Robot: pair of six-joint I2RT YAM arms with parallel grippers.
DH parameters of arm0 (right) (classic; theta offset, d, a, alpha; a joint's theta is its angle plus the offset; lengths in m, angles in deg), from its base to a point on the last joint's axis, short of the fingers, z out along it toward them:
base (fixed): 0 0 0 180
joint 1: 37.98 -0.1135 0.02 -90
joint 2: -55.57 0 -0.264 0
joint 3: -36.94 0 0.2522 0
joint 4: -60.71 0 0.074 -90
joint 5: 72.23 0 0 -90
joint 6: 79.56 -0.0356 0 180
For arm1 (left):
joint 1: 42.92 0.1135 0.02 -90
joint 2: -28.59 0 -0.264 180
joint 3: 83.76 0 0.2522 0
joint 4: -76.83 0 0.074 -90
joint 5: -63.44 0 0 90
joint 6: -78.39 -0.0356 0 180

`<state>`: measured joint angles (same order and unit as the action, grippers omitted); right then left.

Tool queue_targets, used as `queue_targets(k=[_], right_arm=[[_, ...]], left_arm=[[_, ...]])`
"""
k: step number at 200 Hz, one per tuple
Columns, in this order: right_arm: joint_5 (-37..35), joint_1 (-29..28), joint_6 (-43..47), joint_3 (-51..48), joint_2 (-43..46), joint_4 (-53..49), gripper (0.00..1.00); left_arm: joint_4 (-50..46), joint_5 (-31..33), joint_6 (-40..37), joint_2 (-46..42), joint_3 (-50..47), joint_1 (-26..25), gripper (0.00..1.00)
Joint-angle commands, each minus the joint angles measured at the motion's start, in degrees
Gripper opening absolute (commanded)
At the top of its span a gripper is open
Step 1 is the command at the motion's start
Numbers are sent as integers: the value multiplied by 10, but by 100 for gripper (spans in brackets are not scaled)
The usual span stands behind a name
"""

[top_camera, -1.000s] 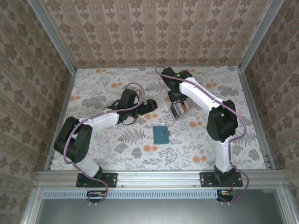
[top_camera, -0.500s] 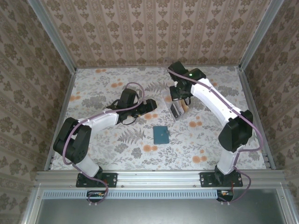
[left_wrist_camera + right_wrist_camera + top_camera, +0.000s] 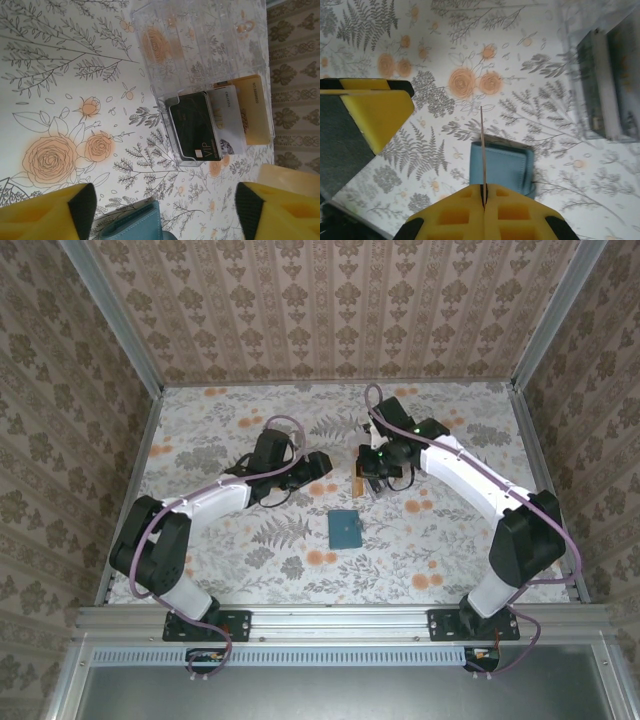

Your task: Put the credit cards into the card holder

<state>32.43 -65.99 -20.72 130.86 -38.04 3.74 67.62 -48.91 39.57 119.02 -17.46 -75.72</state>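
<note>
Right arm [image 3: 470,475] swung outward, right pincer [image 3: 483,192] clamping card [image 3: 482,150]; left pincer [image 3: 165,200] apart, tray [image 3: 200,45] holding three cards [image 3: 212,125].

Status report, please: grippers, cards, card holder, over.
Right gripper jaws shut on one card, held edge-on. Left gripper jaws open, holding nothing. Card holder flat on the table; three cards in the clear tray. Nothing blocking the card holder.
</note>
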Motion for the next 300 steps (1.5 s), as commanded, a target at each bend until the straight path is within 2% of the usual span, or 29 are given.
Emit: queue_targets(k=[1,17,42,107,153,221,300], right_arm=[[57,3,-48,-27,29,76,0],[60,2,-57,-37,26,88,0],[30,-7,-69,-23,-6,42,0],[-98,-99,-56,34,-116,-95,0],[-171,-130,-60,62,-150,-157,0],[-196,-130,-54,63,-158,-186,0],[-193,-123,-58,27,-172,-154,0]], left_arm=[[28,-22,30,-18,-11,8,66],[35,-28,37,-19,-12,8,62],[15,-10,35,-30,-15,12,62],[-37,48,40,-60,-52,21,62],[-76,89,41,-83,-68,27,62],[-75,86,39,-76,-66,30,62],[-74,85,39,-70,-63,30,62]])
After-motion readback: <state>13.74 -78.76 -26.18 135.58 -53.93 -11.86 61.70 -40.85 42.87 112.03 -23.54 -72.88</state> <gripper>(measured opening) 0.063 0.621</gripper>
